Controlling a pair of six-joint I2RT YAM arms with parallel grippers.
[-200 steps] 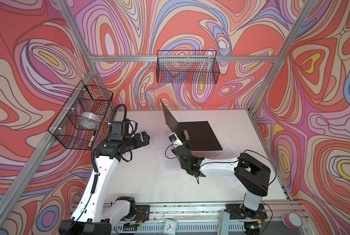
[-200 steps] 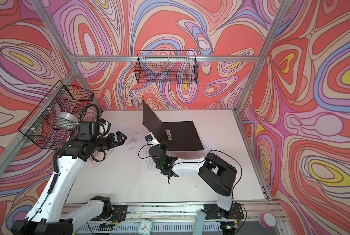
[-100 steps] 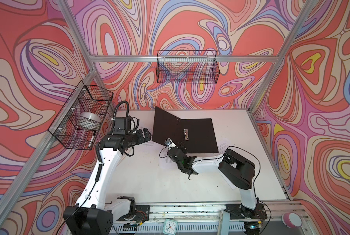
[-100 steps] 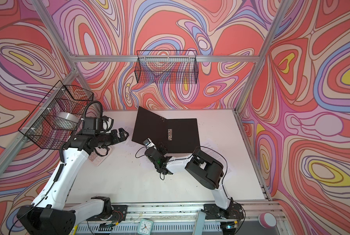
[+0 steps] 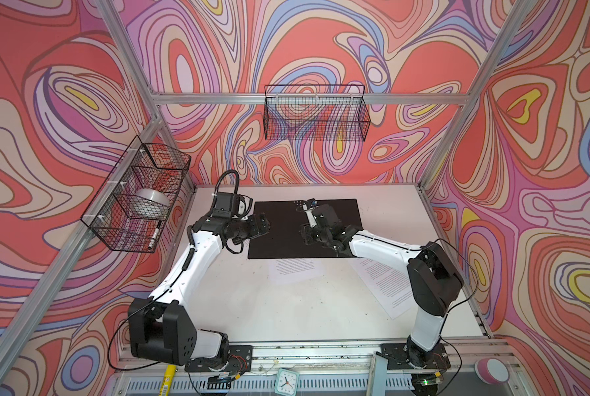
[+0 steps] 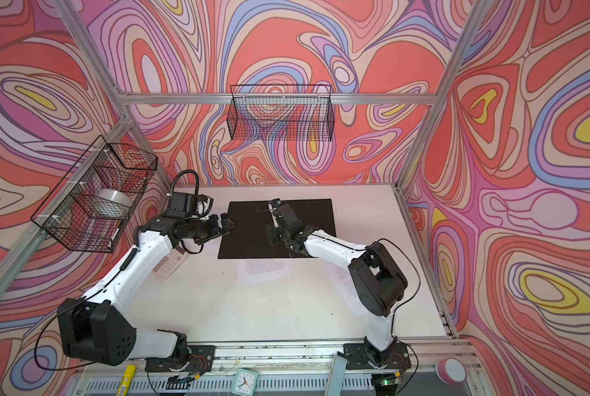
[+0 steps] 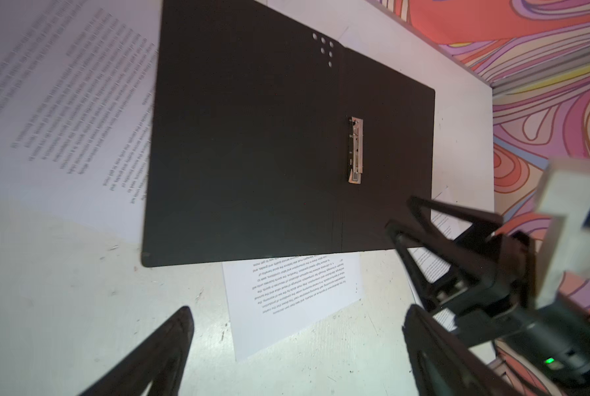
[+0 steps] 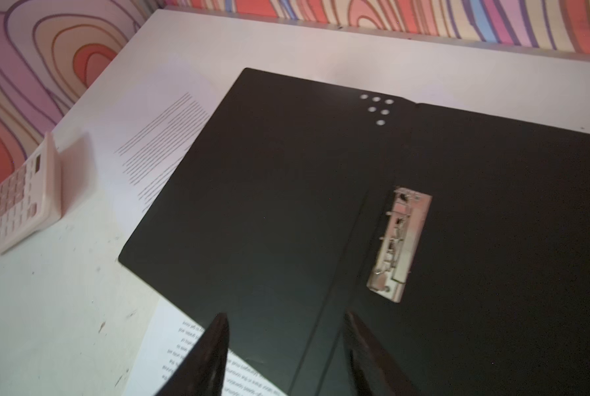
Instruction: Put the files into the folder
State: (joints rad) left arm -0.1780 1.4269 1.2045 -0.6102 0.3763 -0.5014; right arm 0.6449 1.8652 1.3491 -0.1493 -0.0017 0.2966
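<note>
The folder (image 5: 283, 240) lay open and flat on the white worktop (image 5: 286, 315), black inside up, its metal clip (image 8: 398, 243) near the fold. None of the sheets was in it yet. One sheet (image 5: 295, 271) stuck out from under the folder's near edge, another (image 7: 64, 85) from under its left side by the calculator (image 8: 22, 195), and a third (image 5: 386, 286) lay slanted beside the near right corner, its long axis running back toward the right arm's base. The right gripper (image 7: 401, 214) hung over the folder's near half close to the fold, jaws partly open and holding nothing. The left gripper (image 6: 228, 224) stood at the folder's left edge, jaws wide and empty. We judged the slanted sheet to be the right arm's nearest pick, behind and to the right of its jaws, and the left sheet the left arm's. The worktop was scuffed but uncluttered, and swirl-patterned walls closed it in on three sides.
</note>
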